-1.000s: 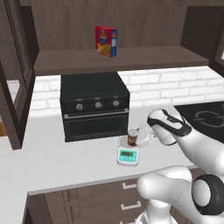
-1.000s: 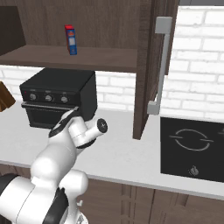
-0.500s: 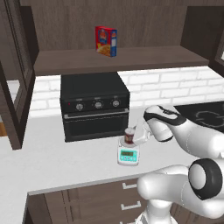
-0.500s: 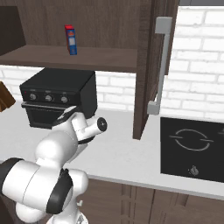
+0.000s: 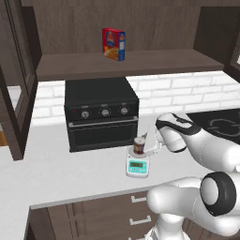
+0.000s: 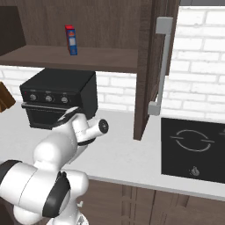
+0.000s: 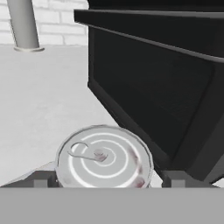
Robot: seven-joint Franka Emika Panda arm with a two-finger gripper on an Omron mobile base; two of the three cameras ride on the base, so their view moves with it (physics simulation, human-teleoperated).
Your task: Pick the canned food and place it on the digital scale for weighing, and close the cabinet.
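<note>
Dark-red and upright, the canned food (image 5: 139,145) is standing on the digital scale (image 5: 138,165), which is sitting on the white table (image 5: 61,178) just in front of the black toaster oven (image 5: 101,113). The pincer (image 5: 149,142) is reaching in from the can's right side, roughly level, and the can is lying directly between its fingers; in the hand view the can's ring-pull lid (image 7: 105,160) is sitting between the two fingertips (image 7: 43,179), with the oven's front rising close behind it. The fingers are standing apart on either side of the can, but whether they are pressing its wall or have let go is something I cannot tell. The can's long axis is running vertically, across the pincer's reach, so a straight pull-back to the right looks like the way to come clear without tipping it; the oven door so near leaves little room forward. With the can apparently delivered, the cabinet is what remains: its dark wooden door (image 6: 151,70) with the long silver handle (image 6: 161,63) is hanging open well to the right, edge-on above the table beside the black cooktop (image 6: 193,149). On the shelf (image 5: 126,63) inside, a red-and-blue food box (image 5: 114,44) is standing alone against the dark wooden back panel.
</note>
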